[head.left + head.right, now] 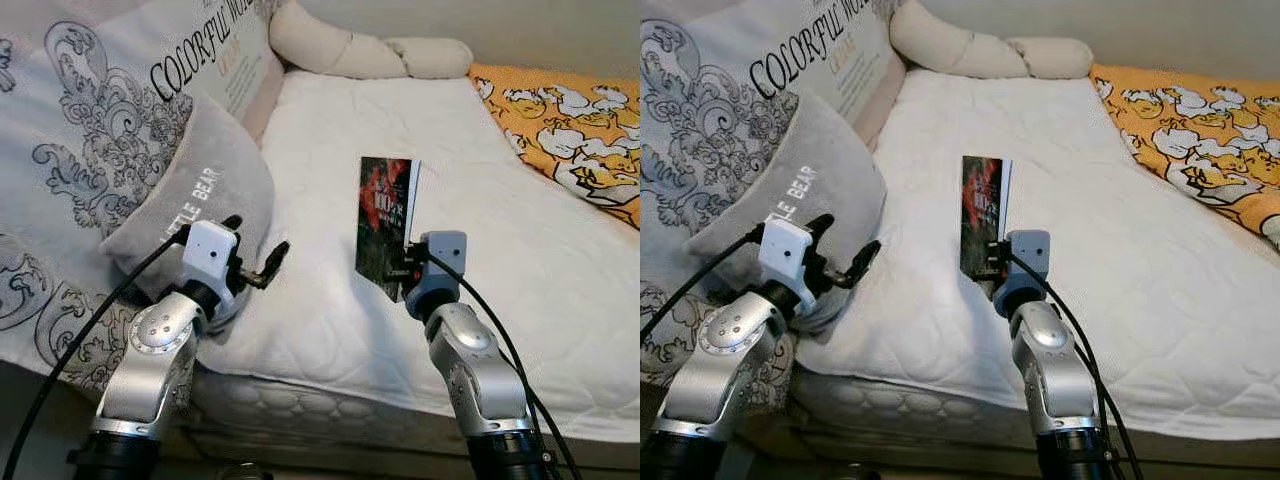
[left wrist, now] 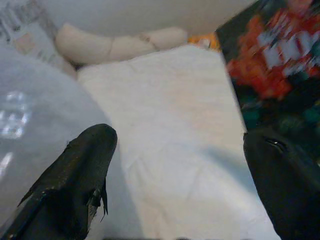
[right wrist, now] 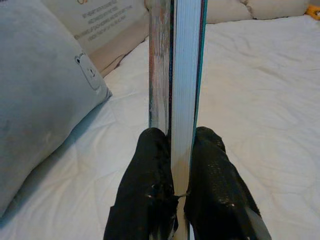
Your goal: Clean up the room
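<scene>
A book [image 1: 386, 222] with a dark red-and-black cover stands upright on edge above the white bed [image 1: 330, 300]. My right gripper [image 1: 404, 276] is shut on its lower edge, and in the right wrist view the two black fingers [image 3: 150, 195] clamp the book's pages [image 3: 182, 75] from both sides. My left gripper [image 1: 254, 254] hovers over the bed's left side, beside the grey pillow [image 1: 200, 195], open with nothing between its fingers [image 2: 75, 180]. From the left wrist, the book cover [image 2: 275, 65] is visible past the far finger.
A grey "LITTLE BEAR" pillow and a large patterned cushion [image 1: 120, 90] lie at the left. A beige bolster [image 1: 360, 50] runs along the headboard side. An orange printed blanket [image 1: 570, 130] covers the right. The mattress edge [image 1: 320, 400] is just before me.
</scene>
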Available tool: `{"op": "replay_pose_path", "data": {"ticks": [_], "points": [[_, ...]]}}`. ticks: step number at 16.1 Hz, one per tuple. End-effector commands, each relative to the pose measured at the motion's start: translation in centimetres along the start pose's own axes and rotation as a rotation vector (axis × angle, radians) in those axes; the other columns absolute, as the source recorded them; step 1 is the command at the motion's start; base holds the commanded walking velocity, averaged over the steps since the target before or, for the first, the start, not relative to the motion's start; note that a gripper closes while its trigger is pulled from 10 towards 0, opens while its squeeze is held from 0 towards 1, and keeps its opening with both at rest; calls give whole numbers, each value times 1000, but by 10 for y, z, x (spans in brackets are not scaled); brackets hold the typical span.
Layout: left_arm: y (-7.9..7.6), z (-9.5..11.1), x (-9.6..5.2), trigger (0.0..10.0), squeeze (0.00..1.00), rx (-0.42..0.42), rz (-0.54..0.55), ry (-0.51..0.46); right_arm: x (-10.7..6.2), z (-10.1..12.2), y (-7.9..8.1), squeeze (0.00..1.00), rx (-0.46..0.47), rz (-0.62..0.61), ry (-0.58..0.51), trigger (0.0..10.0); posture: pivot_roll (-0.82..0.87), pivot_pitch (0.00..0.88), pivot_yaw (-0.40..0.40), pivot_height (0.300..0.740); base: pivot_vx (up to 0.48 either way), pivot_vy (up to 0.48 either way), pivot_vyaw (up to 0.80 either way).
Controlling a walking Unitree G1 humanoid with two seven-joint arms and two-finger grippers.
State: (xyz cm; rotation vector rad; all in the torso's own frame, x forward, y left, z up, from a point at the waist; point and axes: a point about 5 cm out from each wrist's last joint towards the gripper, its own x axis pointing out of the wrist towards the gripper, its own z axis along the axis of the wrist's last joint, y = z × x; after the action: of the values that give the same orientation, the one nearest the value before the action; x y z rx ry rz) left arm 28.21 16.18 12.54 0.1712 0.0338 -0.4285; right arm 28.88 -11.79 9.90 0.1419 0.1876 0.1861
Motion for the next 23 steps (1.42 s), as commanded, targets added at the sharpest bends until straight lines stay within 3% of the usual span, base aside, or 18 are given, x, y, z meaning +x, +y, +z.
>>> {"op": "replay_pose_path", "data": {"ticks": [1, 3, 6, 8, 10, 12, 15, 20, 23], "points": [[3, -7, 1, 10000, 0, 28, 6, 65, 3, 10, 1, 0, 47, 19, -24, 10000, 21, 0, -14, 740, 0, 0, 0], [6, -12, -1, 10000, 0, 54, 9, 112, 7, 13, 2, 0, 96, 30, -19, 10000, 23, 0, -13, 740, 0, 0, 0], [9, -11, -5, 10000, 0, 81, -45, 120, 34, 3, -3, 0, 225, 31, 162, 10000, 28, 0, -9, 740, 0, 0, 0], [11, -9, -9, 10000, 0, 104, -85, 145, 56, 3, 1, 0, 316, 110, 269, 10000, 47, 0, -15, 740, 0, 0, 0], [7, -6, -17, 10000, 0, 125, -184, 183, 71, 7, 0, 0, 312, 138, 378, 10000, 73, 0, -28, 740, 0, 0, 0], [0, -7, -29, 10000, 0, 151, -305, 240, 76, 11, 5, 0, 380, 196, 456, 10000, 85, 0, -33, 740, 0, 0, 0], [5, -7, -40, 10000, 0, 184, -376, 298, 80, 16, 13, 0, 431, 258, 502, 10000, 107, 0, -44, 740, 0, 0, 0], [10, -4, -47, 10000, 0, 201, -403, 352, 87, 19, 17, 0, 325, 213, 468, 10000, 125, 0, -46, 740, 0, 0, 0], [11, -6, -50, 10000, 0, 208, -418, 377, 88, 17, 17, 0, 320, 184, 466, 10000, 137, 0, -51, 740, 0, 0, 0]]}}
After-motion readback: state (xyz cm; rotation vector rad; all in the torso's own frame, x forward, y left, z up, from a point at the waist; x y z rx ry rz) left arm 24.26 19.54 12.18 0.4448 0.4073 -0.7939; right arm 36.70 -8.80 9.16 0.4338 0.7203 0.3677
